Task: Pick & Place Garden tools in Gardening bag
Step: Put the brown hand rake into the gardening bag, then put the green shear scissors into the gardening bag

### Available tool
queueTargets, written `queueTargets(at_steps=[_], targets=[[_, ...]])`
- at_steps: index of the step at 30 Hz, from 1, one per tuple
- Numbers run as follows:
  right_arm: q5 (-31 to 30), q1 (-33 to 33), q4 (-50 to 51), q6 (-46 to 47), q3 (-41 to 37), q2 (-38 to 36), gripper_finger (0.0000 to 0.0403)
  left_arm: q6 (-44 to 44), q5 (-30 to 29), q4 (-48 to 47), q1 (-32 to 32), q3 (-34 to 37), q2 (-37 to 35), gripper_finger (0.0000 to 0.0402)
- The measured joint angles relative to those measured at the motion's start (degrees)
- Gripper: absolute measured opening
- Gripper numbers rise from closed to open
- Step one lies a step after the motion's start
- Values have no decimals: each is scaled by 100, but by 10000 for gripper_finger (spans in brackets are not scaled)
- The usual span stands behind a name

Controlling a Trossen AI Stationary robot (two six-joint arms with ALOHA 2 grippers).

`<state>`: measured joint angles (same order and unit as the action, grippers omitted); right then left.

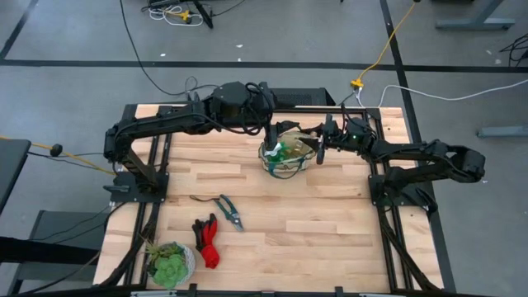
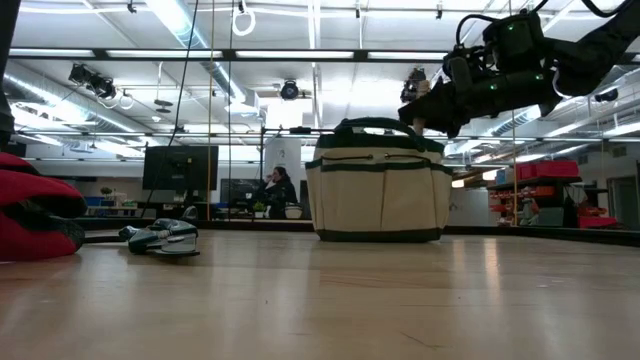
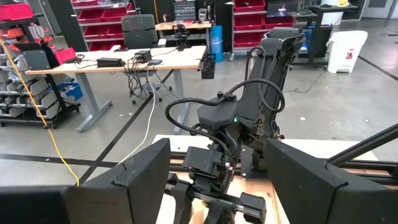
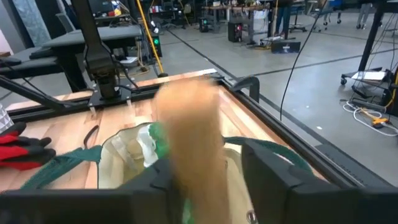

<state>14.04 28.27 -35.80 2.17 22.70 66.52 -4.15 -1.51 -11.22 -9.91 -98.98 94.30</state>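
The tan gardening bag (image 1: 285, 157) with dark green trim stands on its base at the table's far middle, and shows side-on in the low view (image 2: 378, 185). Green and white items (image 4: 155, 140) lie inside it. My right gripper (image 1: 318, 148) hovers over the bag's right rim, open, with a blurred wooden tool handle (image 4: 186, 124) between its fingers. My left gripper (image 3: 214, 186) is held high beside the bag's far left (image 1: 279, 128), open with nothing between its fingers. Pruning shears (image 1: 228, 210) and red-and-black gloves (image 1: 206, 241) lie flat on the near left of the table. My right gripper has the wooden handle (image 4: 189, 143) standing between its fingers above the bag's mouth. A gap shows between the handle and one finger (image 4: 273, 168). Whether the other finger (image 4: 152, 180) touches the handle, I cannot tell.
A leafy plant in a pale pot (image 1: 171, 264) stands at the near left corner. Black frame rails (image 1: 379, 198) run along both table sides. Bare wood (image 1: 313, 239) lies at the near middle and right. A person (image 2: 276, 190) sits in the room far behind.
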Motion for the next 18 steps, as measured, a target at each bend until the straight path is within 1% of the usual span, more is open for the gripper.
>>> queueTargets(at_steps=[5, 9, 13, 18], targets=[[-2, 0, 20, 40, 0, 0, 214, -1, -40, 0, 0, 2, 2, 268], [0, 0, 20, 40, 0, 0, 250, -1, -40, 0, 2, 1, 2, 268], [0, 0, -70, 40, 0, 0, 267, -1, -40, 0, 2, 0, 2, 268], [56, 0, -455, 144, 0, 0, 270, 1, -43, 0, 2, 0, 2, 268]])
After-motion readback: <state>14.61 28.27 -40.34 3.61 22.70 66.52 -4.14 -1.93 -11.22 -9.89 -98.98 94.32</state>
